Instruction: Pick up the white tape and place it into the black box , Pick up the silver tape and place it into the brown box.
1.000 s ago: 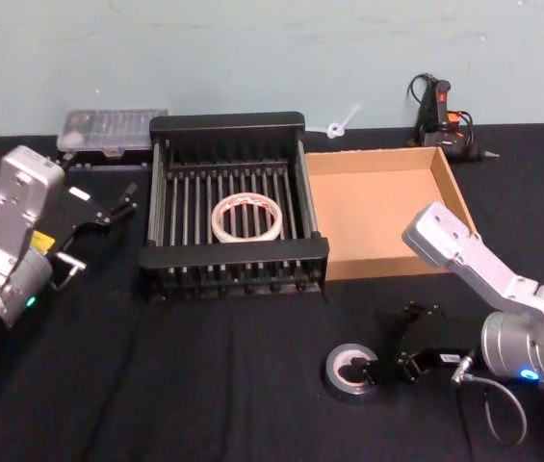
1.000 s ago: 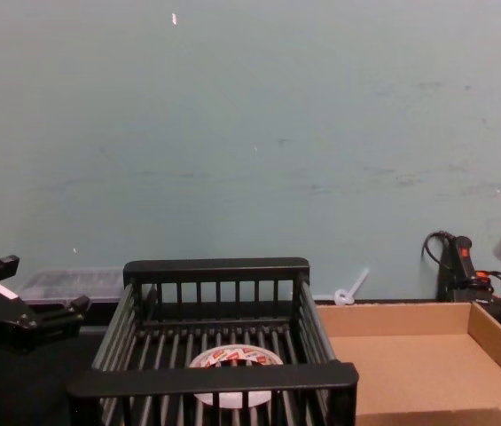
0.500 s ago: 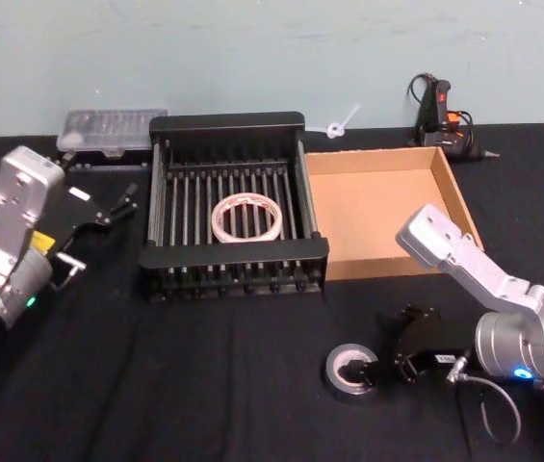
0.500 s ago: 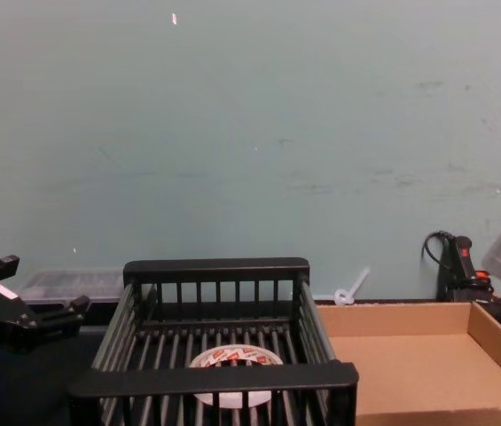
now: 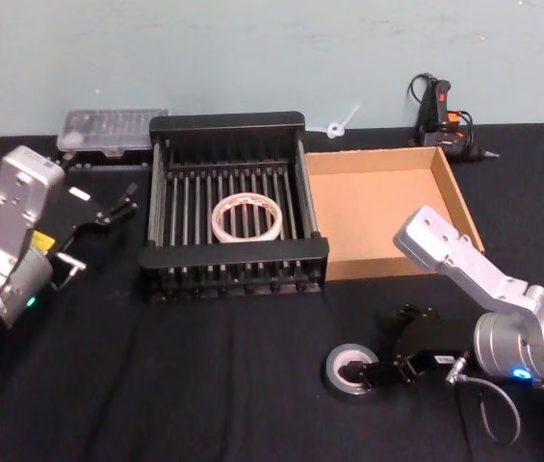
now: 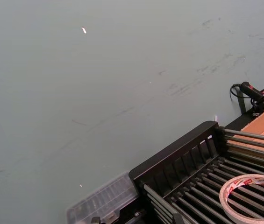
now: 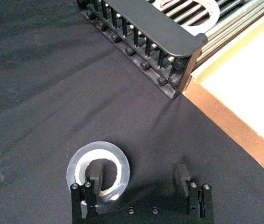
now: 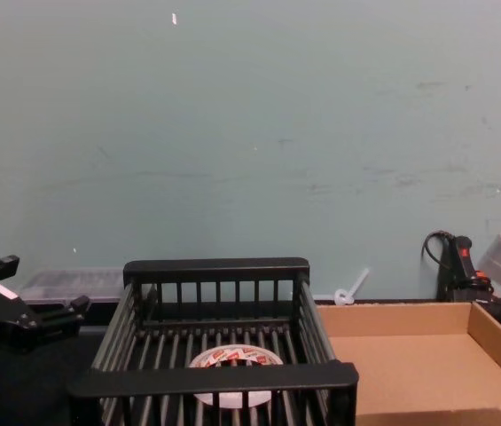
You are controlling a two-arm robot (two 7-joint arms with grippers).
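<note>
silver tape (image 5: 350, 371): on black cloth, near the brown box (image 5: 384, 207) | right gripper (image 7: 139, 179): spread, one finger in the core | judged light, stiff, smooth (pinch across ring wall)

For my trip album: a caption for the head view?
Right claw open at the silver tape; white tape lies in the black box.

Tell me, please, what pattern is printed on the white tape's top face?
A red-and-white print on the white tape, clearest in the left wrist view.
</note>
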